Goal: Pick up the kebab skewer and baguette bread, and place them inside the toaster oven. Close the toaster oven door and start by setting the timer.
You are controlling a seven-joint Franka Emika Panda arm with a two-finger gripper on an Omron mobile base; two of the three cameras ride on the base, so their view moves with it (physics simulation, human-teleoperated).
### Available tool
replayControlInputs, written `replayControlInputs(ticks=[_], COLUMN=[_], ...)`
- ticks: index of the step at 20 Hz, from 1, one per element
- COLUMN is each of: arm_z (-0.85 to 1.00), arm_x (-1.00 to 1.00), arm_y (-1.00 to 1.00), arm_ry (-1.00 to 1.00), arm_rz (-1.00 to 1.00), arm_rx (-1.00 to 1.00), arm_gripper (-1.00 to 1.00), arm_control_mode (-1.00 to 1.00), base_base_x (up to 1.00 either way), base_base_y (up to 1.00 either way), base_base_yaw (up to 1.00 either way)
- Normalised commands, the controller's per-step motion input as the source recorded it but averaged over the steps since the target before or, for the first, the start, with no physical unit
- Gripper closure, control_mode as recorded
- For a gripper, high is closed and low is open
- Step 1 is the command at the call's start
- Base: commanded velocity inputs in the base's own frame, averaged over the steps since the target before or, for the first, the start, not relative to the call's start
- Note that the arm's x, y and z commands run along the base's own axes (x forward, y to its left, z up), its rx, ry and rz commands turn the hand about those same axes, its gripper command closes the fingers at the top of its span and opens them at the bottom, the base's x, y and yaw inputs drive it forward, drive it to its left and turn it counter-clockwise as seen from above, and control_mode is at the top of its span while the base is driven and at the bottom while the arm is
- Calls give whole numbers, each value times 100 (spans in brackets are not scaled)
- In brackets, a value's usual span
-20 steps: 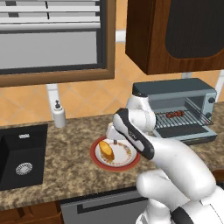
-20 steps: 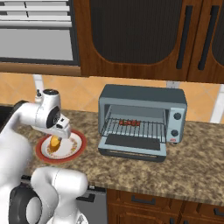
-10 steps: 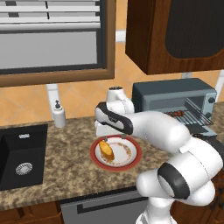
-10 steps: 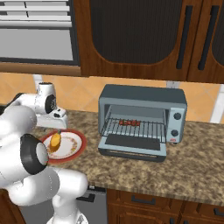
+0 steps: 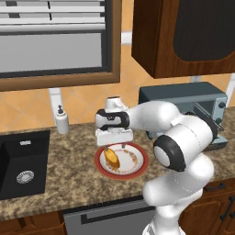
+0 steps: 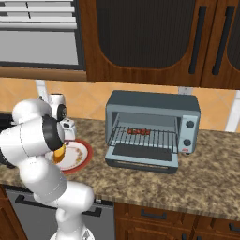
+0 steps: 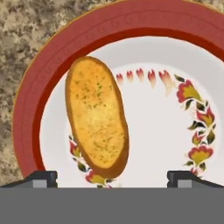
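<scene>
Over the plate hangs the gripper, its jaws wide apart and holding nothing. On that plate lies the baguette bread, below the two fingertips. Right of the plate stands the toaster oven, its door down, the kebab skewer on its rack.
</scene>
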Motion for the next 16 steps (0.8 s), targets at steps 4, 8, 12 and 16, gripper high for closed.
replayControlInputs(ticks=[4,8,12,16], arm_z=[-55,-48,-26,-16], arm_x=[15,6,0,0], arm_y=[6,8,4,1], arm_ry=[0,0,0,0], arm_rz=[3,1,0,0], arm_rx=[0,0,0,0], arm_gripper=[-100,-100,-100,-100], arm_control_mode=[-100,-100,-100,-100], base_base_x=[0,0,0,0], base_base_y=[0,0,0,0], base_base_yaw=[0,0,0,0])
